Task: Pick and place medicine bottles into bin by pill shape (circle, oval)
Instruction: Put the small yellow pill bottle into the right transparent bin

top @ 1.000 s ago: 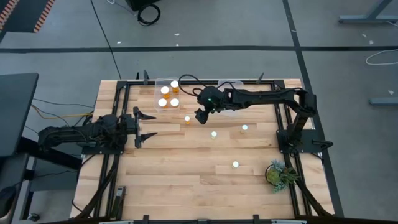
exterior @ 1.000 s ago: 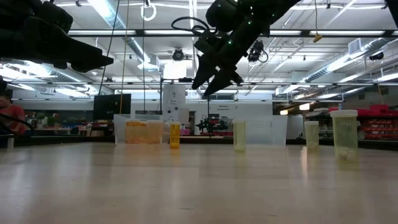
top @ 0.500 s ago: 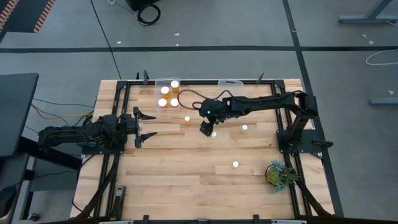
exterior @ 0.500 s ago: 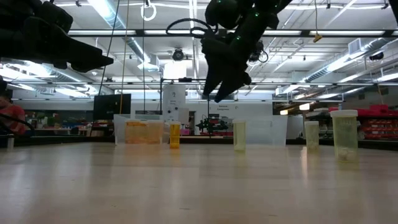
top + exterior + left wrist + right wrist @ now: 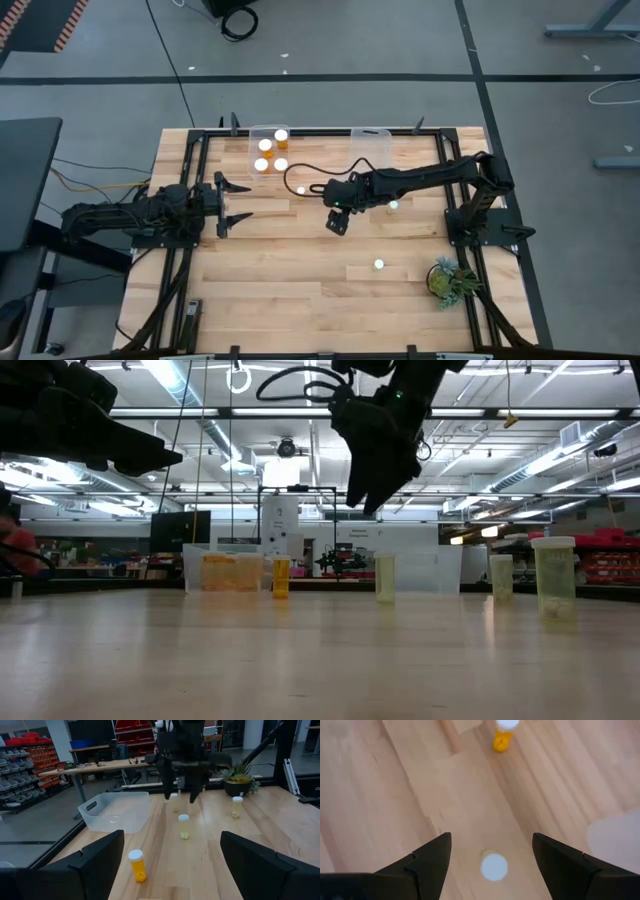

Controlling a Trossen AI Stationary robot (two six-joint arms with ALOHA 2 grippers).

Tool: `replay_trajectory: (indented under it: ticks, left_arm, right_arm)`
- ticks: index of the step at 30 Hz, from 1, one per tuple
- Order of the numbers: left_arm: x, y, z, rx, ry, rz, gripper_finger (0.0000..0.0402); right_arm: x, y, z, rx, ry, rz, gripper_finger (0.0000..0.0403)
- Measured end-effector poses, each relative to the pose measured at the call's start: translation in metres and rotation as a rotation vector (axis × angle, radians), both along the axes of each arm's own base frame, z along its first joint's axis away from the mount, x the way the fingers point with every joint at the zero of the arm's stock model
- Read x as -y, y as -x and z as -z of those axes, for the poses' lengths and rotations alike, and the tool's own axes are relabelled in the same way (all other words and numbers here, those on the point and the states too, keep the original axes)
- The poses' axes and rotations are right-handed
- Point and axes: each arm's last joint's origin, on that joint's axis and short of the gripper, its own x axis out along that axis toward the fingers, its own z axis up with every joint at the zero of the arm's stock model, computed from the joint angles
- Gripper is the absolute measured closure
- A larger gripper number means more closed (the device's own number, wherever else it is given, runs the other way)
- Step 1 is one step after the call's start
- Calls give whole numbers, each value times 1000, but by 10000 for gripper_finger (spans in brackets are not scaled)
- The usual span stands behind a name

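Note:
My right gripper [image 5: 338, 222] hangs open above the table's middle, pointing steeply down. A pale bottle with a white cap [image 5: 494, 866] stands on the table below it, between the lines of its two fingers and untouched. This bottle [image 5: 183, 826] also shows in the left wrist view. An orange bottle [image 5: 300, 190] stands a little farther off toward the far left. Two more white-capped bottles [image 5: 393, 206] [image 5: 379, 265] stand to the right and nearer. Several orange bottles sit in the far clear bin [image 5: 252, 152]. My left gripper [image 5: 232, 200] waits open at the left.
A second clear bin [image 5: 372, 140] stands at the far edge, right of the first. A small green potted plant [image 5: 450, 280] sits at the near right corner. Black frame rails run along the table's left, right and far sides.
My right gripper has moved from beside the far bin toward the table's near edge, coming over the pale bottle, and has tipped more steeply downward. It stays open. No bottle has moved.

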Motion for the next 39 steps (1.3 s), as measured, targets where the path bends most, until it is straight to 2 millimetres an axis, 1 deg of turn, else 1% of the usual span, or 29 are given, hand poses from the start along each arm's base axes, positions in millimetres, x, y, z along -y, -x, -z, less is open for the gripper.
replay_trajectory:
  ticks: [5, 7, 12, 21, 25, 27, 32, 37, 39]
  left_arm:
    - [0, 0, 0, 0, 0, 0, 60]
    - [0, 0, 0, 0, 0, 0, 60]
    - [0, 0, 0, 0, 0, 0, 60]
    - [0, 0, 0, 0, 0, 0, 60]
    - [0, 0, 0, 0, 0, 0, 60]
    - [0, 0, 0, 0, 0, 0, 60]
    - [0, 0, 0, 0, 0, 0, 60]
    - [0, 0, 0, 0, 0, 0, 60]
    - [0, 0, 0, 0, 0, 0, 60]
  right_arm:
    - [0, -1, -18, -1, 2, 3, 118]
    - [0, -2, -22, 7, 2, 4, 118]
    - [-3, -3, -24, 16, -6, 13, 118]
    - [-26, 0, -23, 1, 77, -16, 118]
    - [-27, 1, -23, -11, 83, -21, 118]
    - [-23, 2, -18, -19, 87, -21, 118]
    - [-13, 7, 1, -69, 85, 11, 118]
    - [-11, 7, 19, -48, 46, -6, 118]
    - [-9, 10, 25, -69, 55, -7, 118]
